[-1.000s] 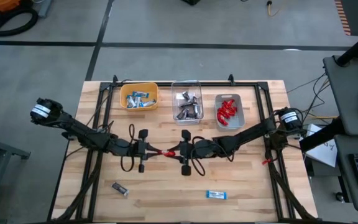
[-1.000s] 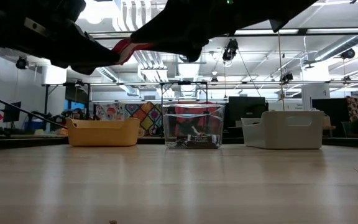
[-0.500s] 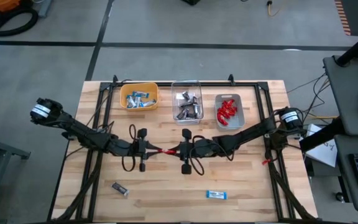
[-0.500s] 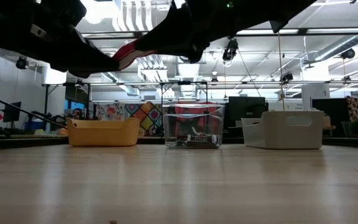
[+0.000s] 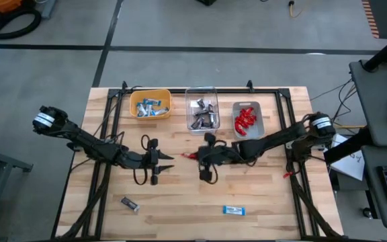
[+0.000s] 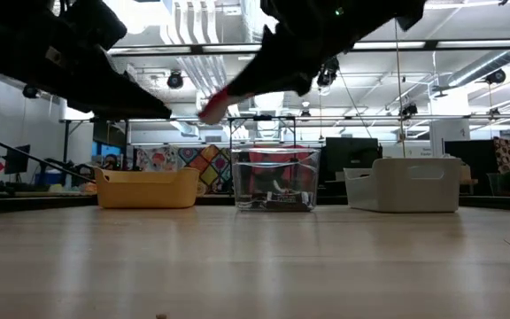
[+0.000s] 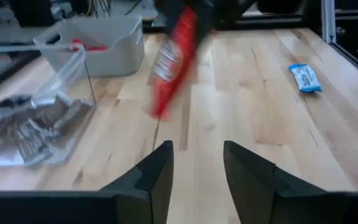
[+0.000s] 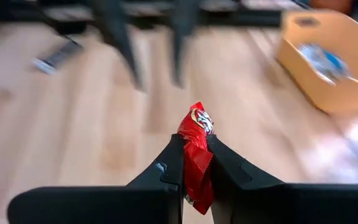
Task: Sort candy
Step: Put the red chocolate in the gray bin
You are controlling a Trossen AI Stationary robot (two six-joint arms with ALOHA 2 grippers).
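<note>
A bright red candy (image 8: 196,144) is held above the middle of the table by my right gripper (image 8: 196,169), which is shut on it. It also shows in the left wrist view as a blurred red candy (image 7: 173,56) and in the high view as a red candy (image 5: 188,155). My left gripper (image 7: 197,165) stands open just left of it, its fingers (image 5: 168,157) empty and pointing at the candy. A blue-and-white candy (image 5: 234,210) and a dark brown candy (image 5: 130,203) lie flat on the table near its front edge. My right gripper pinches the red candy's wrapper (image 8: 196,163) between its two fingers. The fingers come about level from the table's right, along the candy. One end of the candy (image 8: 197,117) sticks out past the fingertips toward my left gripper. The candy is lifted clear of the table.
Three bins stand in a row at the far edge: a yellow bin (image 5: 150,105) with blue-and-white candy, a clear bin (image 5: 202,113) with dark brown candy, and a grey bin (image 5: 248,119) with red candy. A black frame (image 5: 110,107) runs along the table's sides.
My left gripper has opened and let go of the red candy, staying about where it was. My right gripper has kept hold of the candy and carried it a little toward the right and far side, clear of the left fingers.
</note>
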